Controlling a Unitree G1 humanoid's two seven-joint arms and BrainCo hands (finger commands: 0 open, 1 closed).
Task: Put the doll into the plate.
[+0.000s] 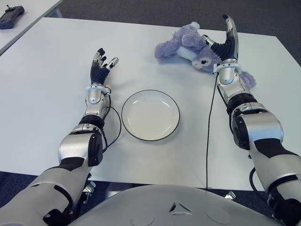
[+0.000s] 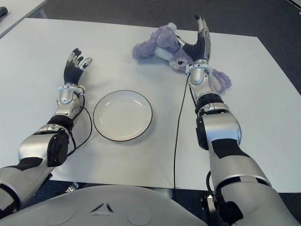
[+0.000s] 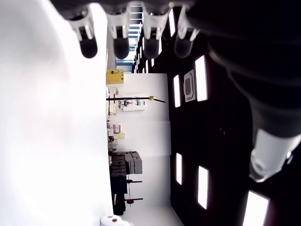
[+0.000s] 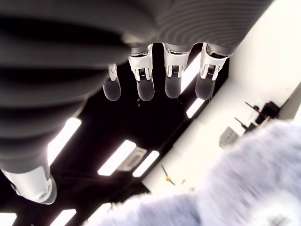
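Left eye view gives me the purple plush doll [image 1: 188, 47] lying on the white counter [image 1: 56, 56], beyond the empty white plate [image 1: 150, 115] and to its right. My right hand [image 1: 228, 40] stands just beside the doll, fingers straight and spread, gripping nothing. My left hand [image 1: 101, 63] shows left of the plate, fingers loosely spread.

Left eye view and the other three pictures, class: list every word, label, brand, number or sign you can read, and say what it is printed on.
None can be read.
Doll: no tag or lettering shows.
Plate: plain white, dark rim, no print.
Dark device on the neighbouring table: any marks too small to read.
Yellow box in the left wrist view: too blurred to read.
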